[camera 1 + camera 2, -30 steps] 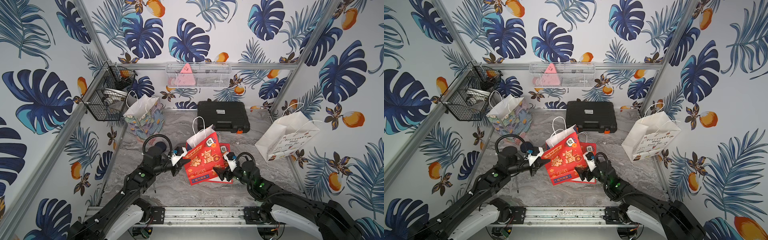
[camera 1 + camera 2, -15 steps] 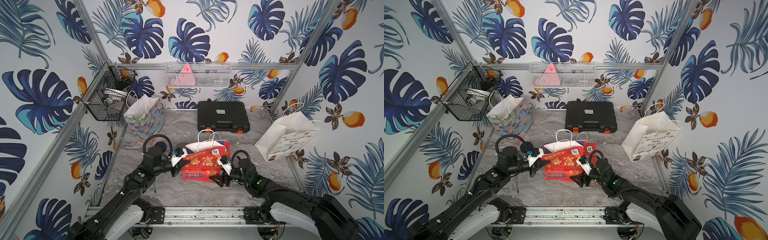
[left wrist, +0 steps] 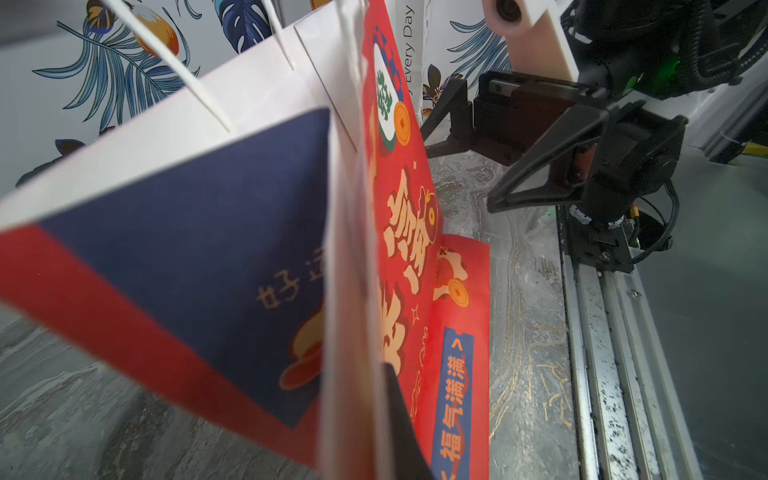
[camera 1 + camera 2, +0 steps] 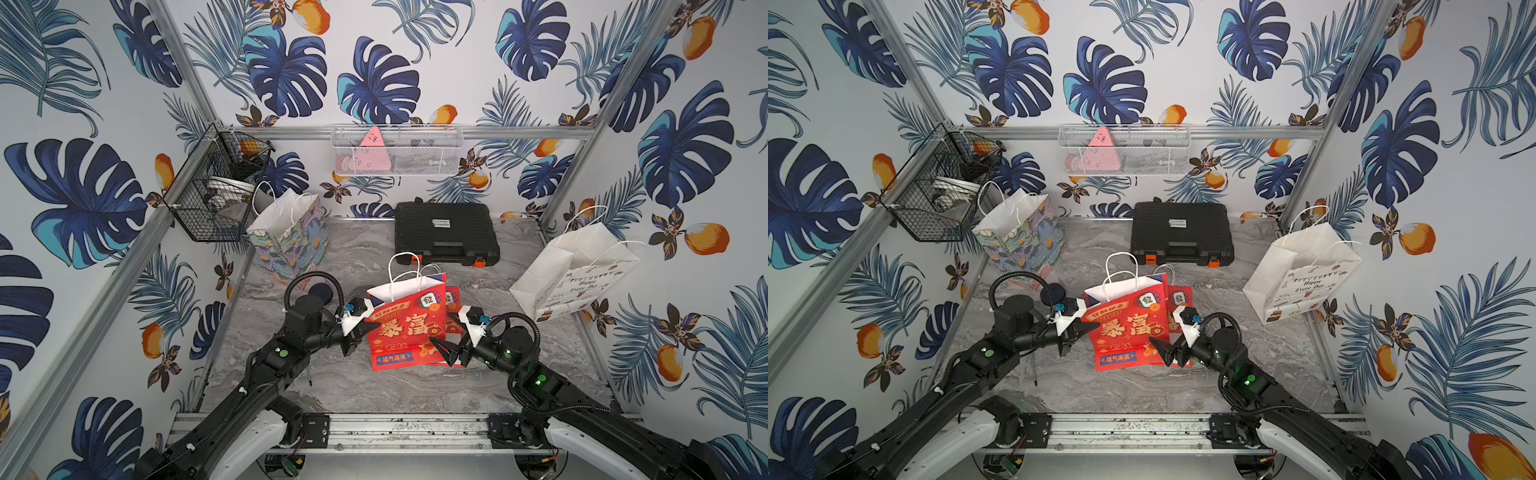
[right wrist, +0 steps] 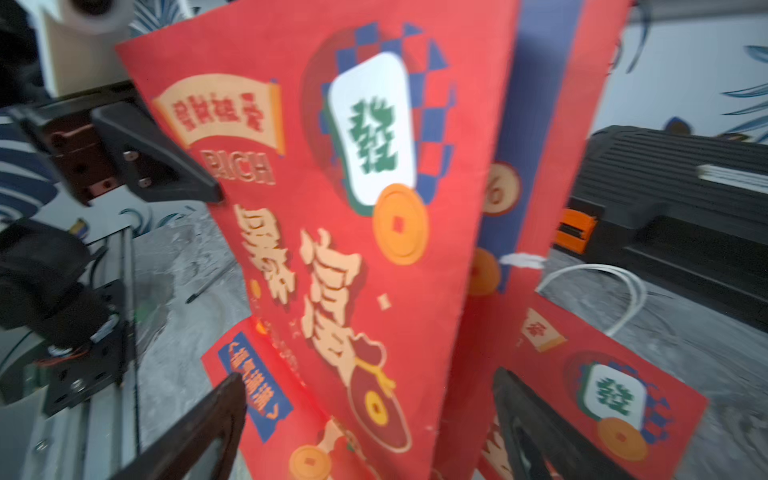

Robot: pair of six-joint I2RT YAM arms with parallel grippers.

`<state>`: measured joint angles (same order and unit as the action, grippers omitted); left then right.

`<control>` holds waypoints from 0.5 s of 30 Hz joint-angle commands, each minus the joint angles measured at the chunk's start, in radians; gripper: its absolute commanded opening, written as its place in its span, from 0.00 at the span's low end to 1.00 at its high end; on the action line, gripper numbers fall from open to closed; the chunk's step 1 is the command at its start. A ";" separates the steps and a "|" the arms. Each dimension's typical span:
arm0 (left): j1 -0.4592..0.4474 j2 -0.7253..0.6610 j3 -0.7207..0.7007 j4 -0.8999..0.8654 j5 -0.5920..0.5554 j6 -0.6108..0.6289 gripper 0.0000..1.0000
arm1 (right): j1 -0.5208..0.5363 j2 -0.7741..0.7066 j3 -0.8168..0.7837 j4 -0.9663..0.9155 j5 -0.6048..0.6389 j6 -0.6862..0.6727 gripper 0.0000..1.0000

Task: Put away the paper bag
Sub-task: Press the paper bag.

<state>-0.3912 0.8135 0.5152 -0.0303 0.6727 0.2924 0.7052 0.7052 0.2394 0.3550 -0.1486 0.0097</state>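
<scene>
The red paper bag [image 4: 405, 328] is standing upright in the middle of the table [image 4: 374, 395], mouth open and white handles pointing up. Its base appears to be resting partly on a flat red bag [image 4: 454, 296] of the same print, and the black case [image 4: 444, 232] is lying just behind. The left gripper [image 4: 365, 326] is pinching the bag's near left edge, high up, fingers pressed together on the paper; the left wrist view is showing the front panel running straight down into that grip. The right gripper [image 4: 445, 338] is hovering well above the table at the bag's right front corner with its fingers [image 5: 199, 424] spread wide, that corner sitting between them and nothing clamped. By my reading, we're in the handling stage: one arm is steadying the bag while the other is lining up for a hold, and the bag isn't put away yet. The next move, I'd say, is calling for the right fingers closing on that right edge without crumpling it, so both arms are sharing the load. Held from one side only, paper this thin is likely to twist or tip.
</scene>
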 commanded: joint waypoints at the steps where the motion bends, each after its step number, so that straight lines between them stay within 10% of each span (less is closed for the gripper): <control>1: 0.002 0.004 0.007 -0.009 0.018 0.034 0.00 | 0.001 0.011 0.041 -0.071 0.104 -0.046 0.98; 7: 0.001 -0.005 0.005 -0.023 0.033 0.044 0.00 | -0.012 0.045 0.144 -0.120 0.080 -0.147 1.00; 15: 0.000 -0.008 0.000 -0.022 0.052 0.044 0.00 | -0.337 0.118 0.278 -0.234 -0.465 -0.130 1.00</control>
<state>-0.3912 0.8059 0.5156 -0.0528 0.6968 0.3168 0.4355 0.8043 0.4858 0.1757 -0.3565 -0.1165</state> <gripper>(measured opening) 0.059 0.998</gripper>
